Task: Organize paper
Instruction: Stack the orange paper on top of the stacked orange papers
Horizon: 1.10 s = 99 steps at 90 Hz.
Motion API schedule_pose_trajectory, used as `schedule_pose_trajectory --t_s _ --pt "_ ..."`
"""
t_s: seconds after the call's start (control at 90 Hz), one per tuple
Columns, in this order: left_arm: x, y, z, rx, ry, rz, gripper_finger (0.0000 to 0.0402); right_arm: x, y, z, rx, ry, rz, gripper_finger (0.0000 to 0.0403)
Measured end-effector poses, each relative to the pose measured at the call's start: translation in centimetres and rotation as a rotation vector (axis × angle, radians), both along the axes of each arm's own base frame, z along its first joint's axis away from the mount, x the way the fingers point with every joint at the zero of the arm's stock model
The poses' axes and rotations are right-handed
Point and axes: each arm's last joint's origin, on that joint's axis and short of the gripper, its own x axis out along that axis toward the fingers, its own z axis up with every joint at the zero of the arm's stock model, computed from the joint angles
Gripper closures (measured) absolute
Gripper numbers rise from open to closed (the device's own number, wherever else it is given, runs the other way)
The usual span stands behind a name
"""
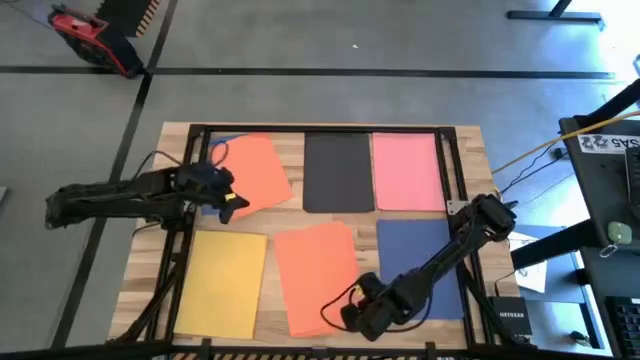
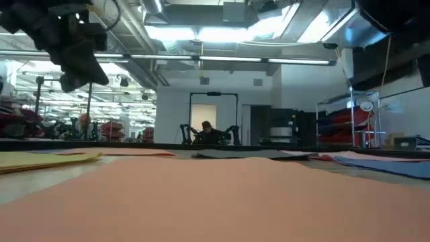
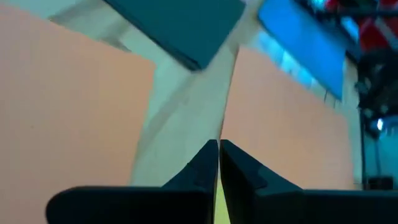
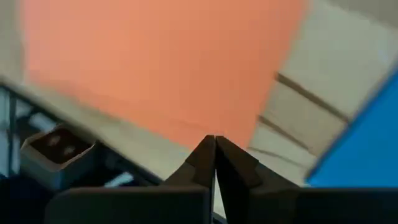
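The left gripper (image 1: pixel 232 200) hangs near the table's left edge, arm stretched in sideways, fingers (image 3: pixel 202 168) pressed together. The right gripper (image 1: pixel 352 316) sits low by the near edge, fingers (image 4: pixel 202 165) closed.

Sheets showing, upper row of the frame: orange sheet (image 1: pixel 252 172), black sheet (image 1: pixel 338 172), pink sheet (image 1: pixel 406 171). Lower row: yellow sheet (image 1: pixel 222 283), second orange sheet (image 1: pixel 318 272), blue sheet (image 1: pixel 430 262). The tabletop (image 1: pixel 180 138) is showing pale wood grain with a black frame. Both arms are appearing dark.
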Motion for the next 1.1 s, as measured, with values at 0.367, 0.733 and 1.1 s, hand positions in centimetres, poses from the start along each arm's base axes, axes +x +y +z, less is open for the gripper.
schedule_pose_trajectory --t_s 0.367,0.733,1.1 --pt "5.1 0.9 -1.3 -0.024 -0.004 -0.096 0.0402 1.1 -0.7 0.7 -0.199 -0.112 0.546 0.0403" --pt "9.0 1.8 -3.7 -0.054 0.007 -0.074 0.0402 0.2 1.7 -2.3 -0.251 -0.104 0.808 0.0403" --pt "13.2 2.7 -6.1 -0.044 -0.016 -0.073 0.0402 -0.2 4.5 -4.7 -0.199 -0.172 0.884 0.0403"
